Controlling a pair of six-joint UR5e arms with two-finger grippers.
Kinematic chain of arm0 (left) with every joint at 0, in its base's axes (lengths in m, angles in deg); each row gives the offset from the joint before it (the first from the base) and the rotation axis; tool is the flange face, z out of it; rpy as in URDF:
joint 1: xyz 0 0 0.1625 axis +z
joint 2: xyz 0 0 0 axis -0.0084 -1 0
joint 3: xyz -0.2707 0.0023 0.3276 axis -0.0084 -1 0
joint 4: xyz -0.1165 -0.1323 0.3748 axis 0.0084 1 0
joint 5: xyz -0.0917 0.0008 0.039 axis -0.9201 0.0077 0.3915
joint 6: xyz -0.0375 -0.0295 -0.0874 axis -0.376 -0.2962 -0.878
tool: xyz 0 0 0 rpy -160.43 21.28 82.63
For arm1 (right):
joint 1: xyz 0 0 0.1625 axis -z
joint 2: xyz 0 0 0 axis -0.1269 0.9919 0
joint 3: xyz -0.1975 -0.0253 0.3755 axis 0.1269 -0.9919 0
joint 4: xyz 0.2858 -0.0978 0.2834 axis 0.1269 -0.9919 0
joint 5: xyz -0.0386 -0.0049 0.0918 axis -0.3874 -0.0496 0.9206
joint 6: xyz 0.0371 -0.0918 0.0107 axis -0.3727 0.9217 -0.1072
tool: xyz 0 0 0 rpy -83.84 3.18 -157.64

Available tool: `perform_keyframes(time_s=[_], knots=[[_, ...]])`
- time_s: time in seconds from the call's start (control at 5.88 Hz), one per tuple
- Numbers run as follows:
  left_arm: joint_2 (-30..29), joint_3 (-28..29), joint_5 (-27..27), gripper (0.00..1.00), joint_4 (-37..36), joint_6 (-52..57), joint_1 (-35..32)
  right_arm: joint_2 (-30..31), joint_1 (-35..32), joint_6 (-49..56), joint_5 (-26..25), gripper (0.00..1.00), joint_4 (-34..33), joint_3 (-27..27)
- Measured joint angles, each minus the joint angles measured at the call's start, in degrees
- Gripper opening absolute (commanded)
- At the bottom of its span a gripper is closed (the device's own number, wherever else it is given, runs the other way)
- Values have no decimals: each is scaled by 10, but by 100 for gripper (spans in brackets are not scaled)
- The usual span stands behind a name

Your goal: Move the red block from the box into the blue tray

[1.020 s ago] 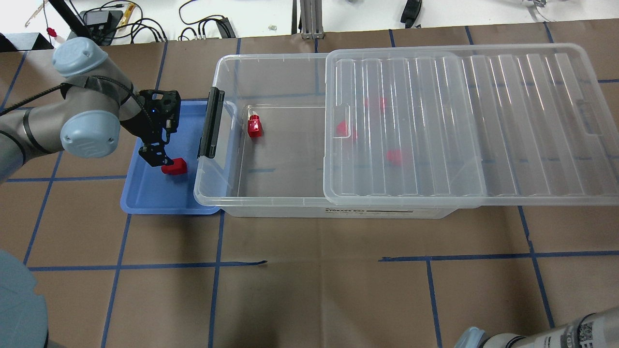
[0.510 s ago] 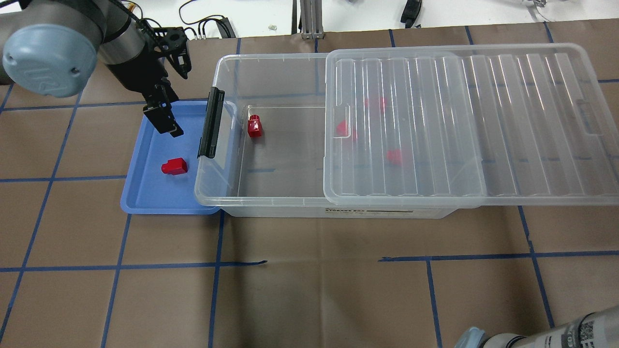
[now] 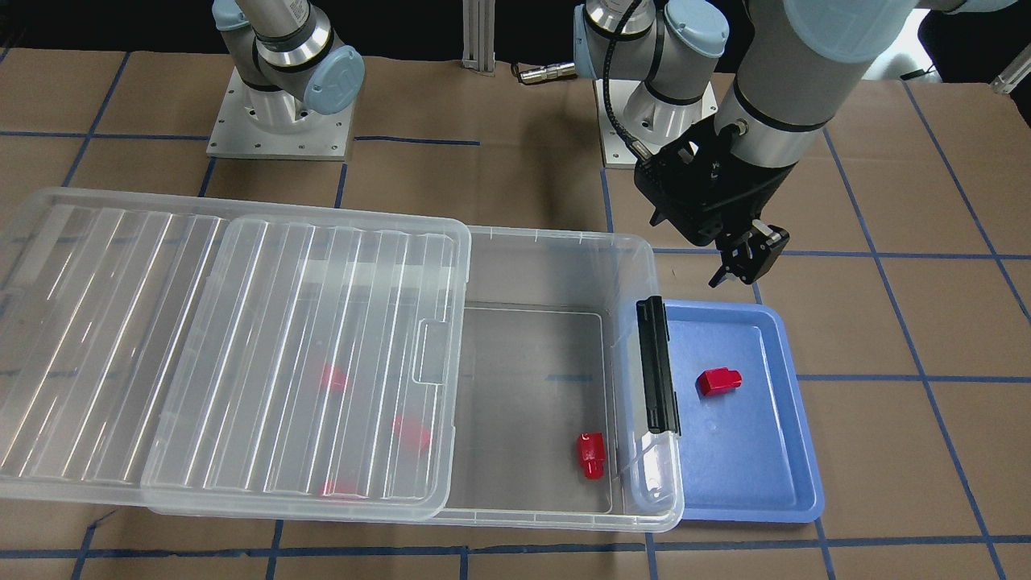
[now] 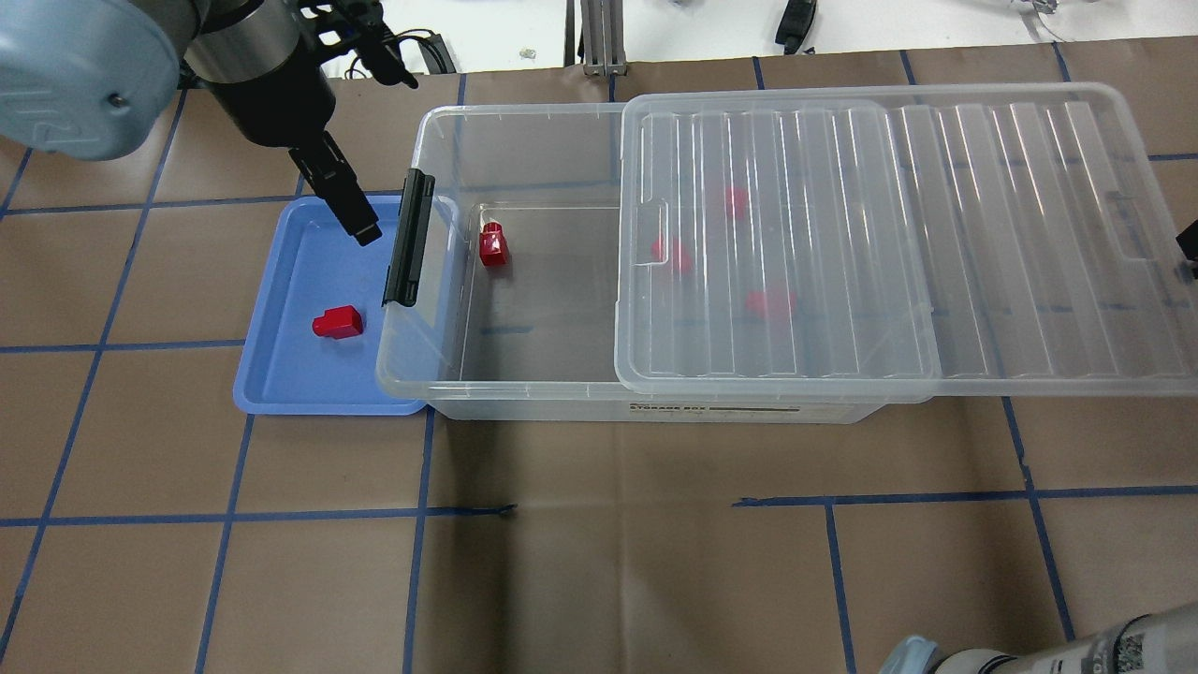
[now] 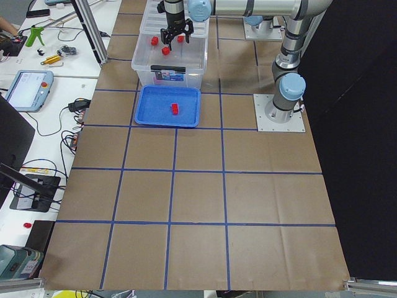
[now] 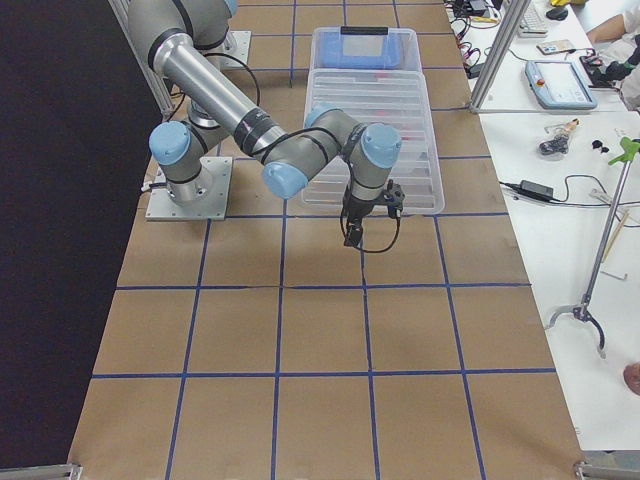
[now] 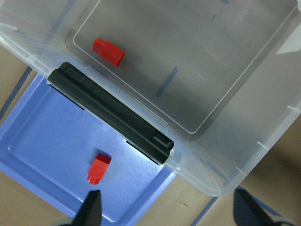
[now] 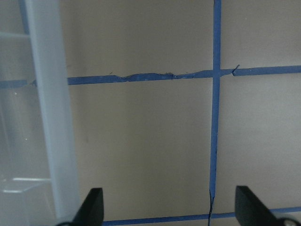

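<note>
Red block (image 4: 337, 323) lies loose on the floor of the blue tray (image 4: 281, 379), left of centre in the overhead view. Nothing touches it, so the placement reads as done. Its long axis runs left–right in that frame, and the narrow stub points left, away from the box (image 4: 524, 404). The tray sits tight against the box end that carries the black latch (image 4: 409, 239), probably to keep the carry short. The ribbed lid (image 4: 842, 234) is slid toward the right of the frame and uncovers only that end, where another red block (image 4: 492, 246) rests. Three more show dimly beneath the lid. Left pincer (image 7: 170, 212) hangs spread and empty above the tray's upper part. Right pincer (image 8: 171, 212) — also spread, empty — hangs over bare surface (image 8: 141, 150) beside a clear plastic edge.
</note>
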Motion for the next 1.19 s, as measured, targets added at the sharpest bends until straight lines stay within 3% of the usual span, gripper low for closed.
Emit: perform_keyframes(time_s=[0.51,1.19], knots=[[24,-13,1,98,-20,-276,-7,8,-31,-6,7,100,10,3],[57,-21,3,98,-7,-372,-4,38,-75,-43,29,100,29,30]])
